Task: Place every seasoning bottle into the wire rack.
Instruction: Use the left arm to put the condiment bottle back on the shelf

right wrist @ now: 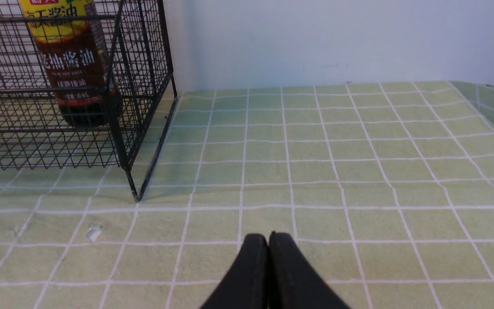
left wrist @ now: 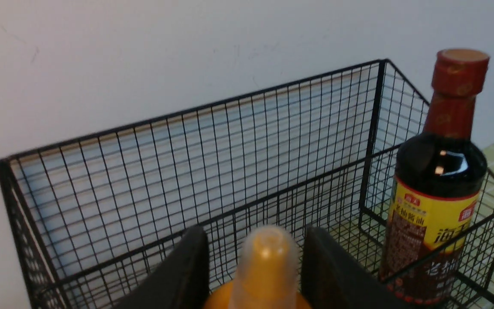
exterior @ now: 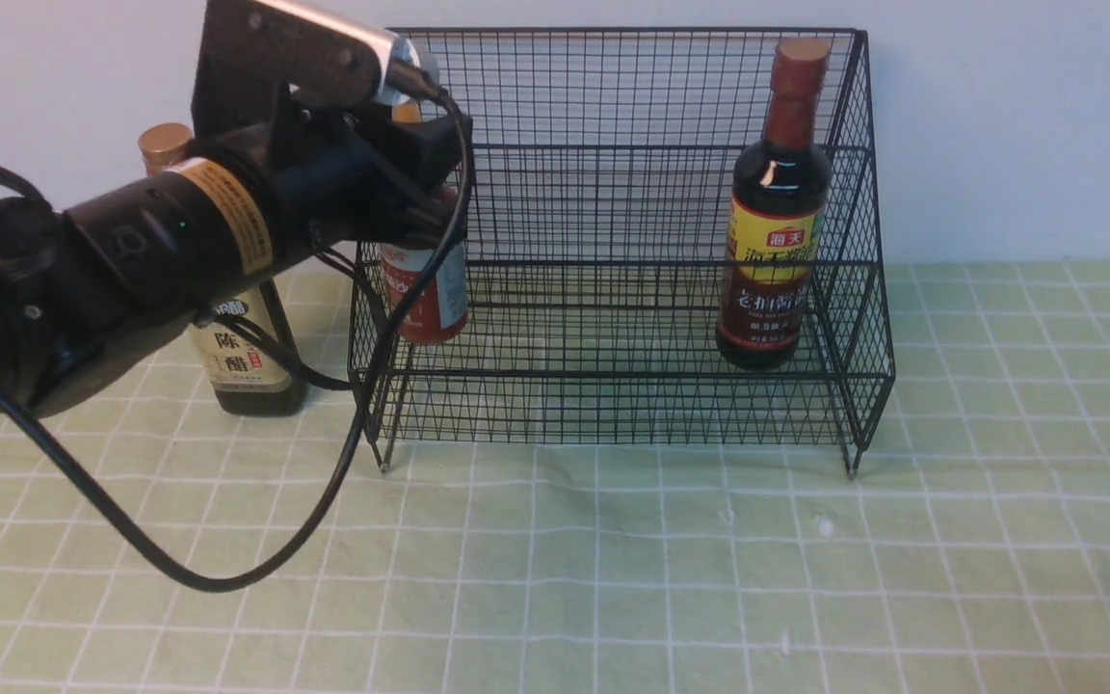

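Black wire mesh forms the wire rack (exterior: 613,30), which stands on short legs on the green checked cloth (exterior: 709,559) covering the desk, its tall back against the pale wall.

The left end effector (left wrist: 255,234) reaches in at the rack's left end. In the left wrist view its two dark fingers (left wrist: 187,266) stand on either side of the yellow nozzle cap of the small red-sauce bottle (exterior: 430,299), gripping it at the top. That bottle hangs upright just inside the left side wall. Whether its base touches a tier, I cannot tell.

The brown-red-capped bottle (exterior: 775,212), dark with a yellow label, stands upright on the lower tier at the rack's right end, close to the right side wall. Its cap reaches about as high as the top rim.

The gold-capped bottle (exterior: 247,366) stands on the cloth outside the rack, just beside its left side, largely hidden behind the left arm. Only its cap and the lower part of its beige label show.

The right end effector (right wrist: 268,240) appears only in its own wrist view, its fingers pressed together with nothing between them, above bare cloth to the right of the rack.
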Controlling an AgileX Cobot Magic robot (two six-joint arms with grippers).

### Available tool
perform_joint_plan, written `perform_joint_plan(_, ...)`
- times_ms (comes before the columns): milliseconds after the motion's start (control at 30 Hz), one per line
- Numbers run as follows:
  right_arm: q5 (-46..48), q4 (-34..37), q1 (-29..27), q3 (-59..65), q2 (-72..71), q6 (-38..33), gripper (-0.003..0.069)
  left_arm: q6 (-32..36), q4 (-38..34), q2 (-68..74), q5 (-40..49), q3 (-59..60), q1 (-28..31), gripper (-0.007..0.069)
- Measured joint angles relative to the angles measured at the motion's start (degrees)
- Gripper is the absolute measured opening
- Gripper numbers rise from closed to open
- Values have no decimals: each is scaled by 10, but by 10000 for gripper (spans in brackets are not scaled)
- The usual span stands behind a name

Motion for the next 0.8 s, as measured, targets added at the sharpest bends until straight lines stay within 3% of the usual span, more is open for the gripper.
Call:
perform_joint_plan(433,0,0,0,0,0,0,-13,25,-1,86,-23,-3,0,256)
perform_joint_plan(800,0,0,0,0,0,1,-13,9,-1,135,-34,-5,0,256)
